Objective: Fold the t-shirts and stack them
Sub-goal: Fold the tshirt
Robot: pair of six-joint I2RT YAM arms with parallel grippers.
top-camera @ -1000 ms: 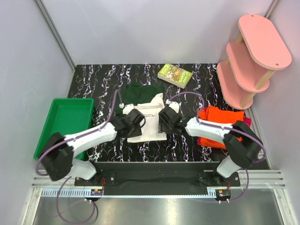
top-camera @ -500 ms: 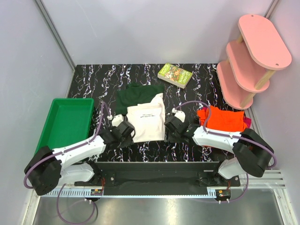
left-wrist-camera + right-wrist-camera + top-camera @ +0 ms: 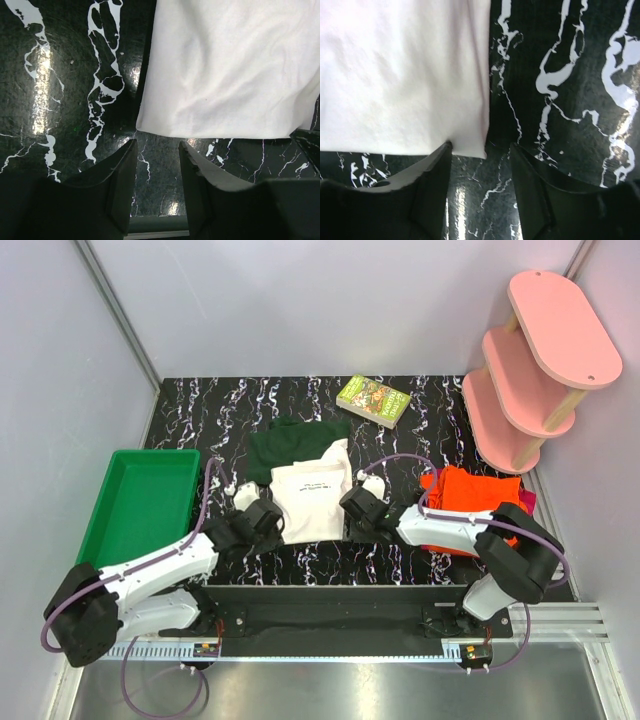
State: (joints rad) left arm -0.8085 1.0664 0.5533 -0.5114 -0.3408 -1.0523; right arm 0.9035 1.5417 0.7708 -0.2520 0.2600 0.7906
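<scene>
1. Room to move: the cream shirt (image 3: 312, 502) lies folded mid-table. Its near hem stops well short of the front edge of the black marble table (image 3: 200, 420), with a clear band of marble left there. On the left there's open marble between the shirt and the green tray (image 3: 140, 502). On the right, the right arm fills most of the gap before the orange shirt (image 3: 478, 495), which has a sliver of the magenta shirt (image 3: 527, 497) peeking out on its far side. The dark green sleeves (image 3: 290, 445) spread out behind the cream part. The book (image 3: 374, 400) is well apart at the back, and the pink shelf (image 3: 530, 370) has the back right corner.

2. Left claw (image 3: 262, 523): spread, nothing in it, and you can see bare marble between the fingers (image 3: 120, 170). The shirt's near-left corner is just ahead of the fingertips, not between them, with a sliver of table in between.

3. Right claw (image 3: 358, 510): also spread, not pinching. The wrist view shows the near-right corner of the hem dipping into the gap. It sits right up against one finger (image 3: 432, 175), and the other finger has only marble beside it.

4. Versus a second ago: both claws were further up then, over the shirt's sides. They've since dropped back to the near hem corners, one each. The left arm has swung lower and further out toward the tray side. Over the last half second the right claw has nudged in closer to the hem. The shirt itself now lies flat and uncovered, and the orange pile hasn't budged.
</scene>
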